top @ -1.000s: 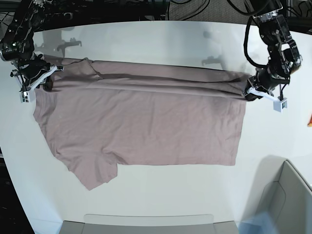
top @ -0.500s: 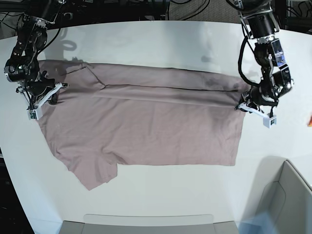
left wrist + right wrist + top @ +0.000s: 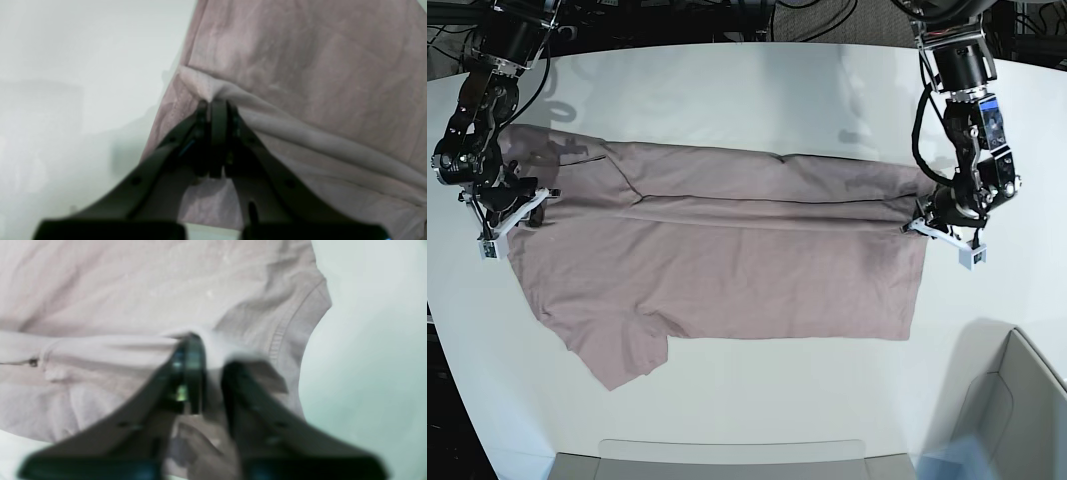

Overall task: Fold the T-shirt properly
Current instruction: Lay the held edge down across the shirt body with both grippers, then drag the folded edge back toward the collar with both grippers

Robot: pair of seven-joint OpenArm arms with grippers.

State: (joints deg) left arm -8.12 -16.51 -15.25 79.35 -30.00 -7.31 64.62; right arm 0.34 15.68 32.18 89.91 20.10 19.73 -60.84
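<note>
The dusty pink T-shirt (image 3: pixel 727 270) lies spread across the white table (image 3: pixel 727 90), its far edge folded over into a long ridge. At the ridge's right end in the base view, my left gripper (image 3: pixel 924 220) is shut on a pinch of the fold; the left wrist view shows the left gripper (image 3: pixel 217 104) with its jaws together on the T-shirt (image 3: pixel 300 66). At the sleeve end, my right gripper (image 3: pixel 522 205) holds up the fold. In the right wrist view the right gripper (image 3: pixel 211 353) has its jaws shut on a hump of T-shirt (image 3: pixel 133 290).
A grey bin (image 3: pixel 1022 400) stands at the front right corner. A flat grey tray edge (image 3: pixel 727 458) runs along the front. A small orange object (image 3: pixel 1063 245) peeks in at the right border. Cables and dark equipment sit behind the table.
Both grippers have come forward and down, laying the lifted far edge onto the shirt. The right gripper's jaws have stayed shut. The left gripper stays shut on the fold.
</note>
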